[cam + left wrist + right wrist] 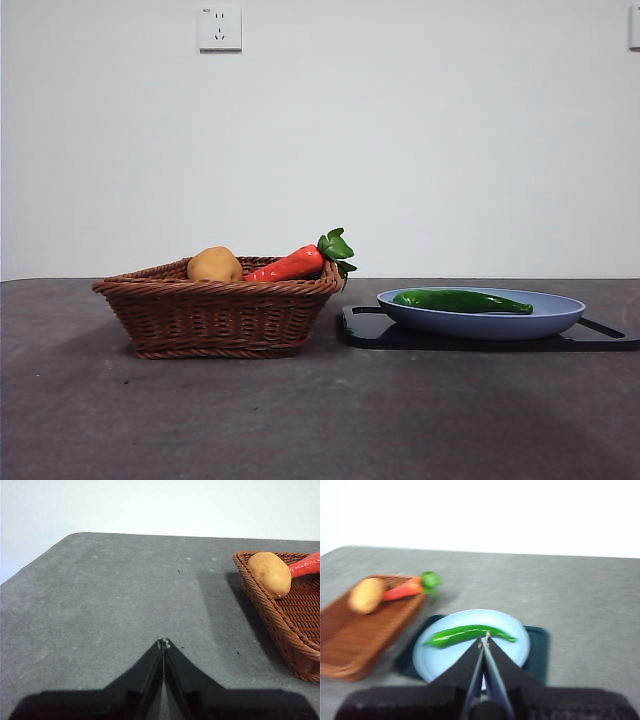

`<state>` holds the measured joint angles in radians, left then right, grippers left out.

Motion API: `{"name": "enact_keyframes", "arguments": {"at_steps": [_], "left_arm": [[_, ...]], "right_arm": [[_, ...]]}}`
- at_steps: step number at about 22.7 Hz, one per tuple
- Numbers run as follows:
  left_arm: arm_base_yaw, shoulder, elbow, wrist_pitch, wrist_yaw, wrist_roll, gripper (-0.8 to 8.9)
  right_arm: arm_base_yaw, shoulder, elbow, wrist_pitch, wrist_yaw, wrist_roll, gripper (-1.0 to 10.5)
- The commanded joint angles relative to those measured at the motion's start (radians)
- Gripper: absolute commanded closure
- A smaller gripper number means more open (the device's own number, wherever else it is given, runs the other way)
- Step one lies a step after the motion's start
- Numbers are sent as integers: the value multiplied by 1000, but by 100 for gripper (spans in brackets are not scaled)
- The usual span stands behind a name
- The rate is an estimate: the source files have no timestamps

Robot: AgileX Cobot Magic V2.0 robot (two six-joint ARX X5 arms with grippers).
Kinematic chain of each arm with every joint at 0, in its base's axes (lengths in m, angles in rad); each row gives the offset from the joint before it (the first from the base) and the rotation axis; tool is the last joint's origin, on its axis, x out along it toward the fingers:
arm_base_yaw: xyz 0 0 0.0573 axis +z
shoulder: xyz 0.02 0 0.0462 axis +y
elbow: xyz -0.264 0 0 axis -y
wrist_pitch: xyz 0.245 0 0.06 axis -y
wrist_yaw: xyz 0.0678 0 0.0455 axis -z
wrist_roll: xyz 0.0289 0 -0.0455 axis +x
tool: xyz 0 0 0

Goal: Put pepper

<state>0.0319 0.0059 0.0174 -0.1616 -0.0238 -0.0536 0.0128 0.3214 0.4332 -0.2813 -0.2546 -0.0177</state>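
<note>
The dark-green pepper [460, 300] lies on a pale blue plate [560, 310] at the right of the front view. It also shows in the right wrist view [465, 634] on the plate [510, 655]. My right gripper [485, 639] is shut and empty, above the plate, with its tips well above the pepper's middle. My left gripper [163, 643] is shut and empty over bare table, left of the basket. Neither arm shows in the front view.
A brown wicker basket [215, 315] holds a potato [214, 265] and a red-orange vegetable with a leafy green top [295, 263]. The plate stands on a dark tray [400, 335]. A wall socket [220, 27] is on the back wall.
</note>
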Motion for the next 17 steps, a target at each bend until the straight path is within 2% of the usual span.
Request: {"name": "enact_keyframes", "arguments": {"at_steps": [1, 5, 11, 17], "left_arm": [[3, -5, -11, 11, 1, -6, 805], [3, -5, -11, 11, 1, -6, 805], [3, -5, -11, 11, 0, -6, 805], [3, -5, -11, 11, 0, -6, 805]], "right_arm": [[0, -70, -108, 90, 59, 49, 936], [2, -169, -212, 109, 135, 55, 936], [2, -261, -315, 119, 135, 60, 936], [2, -298, -396, 131, 133, 119, 936]]}}
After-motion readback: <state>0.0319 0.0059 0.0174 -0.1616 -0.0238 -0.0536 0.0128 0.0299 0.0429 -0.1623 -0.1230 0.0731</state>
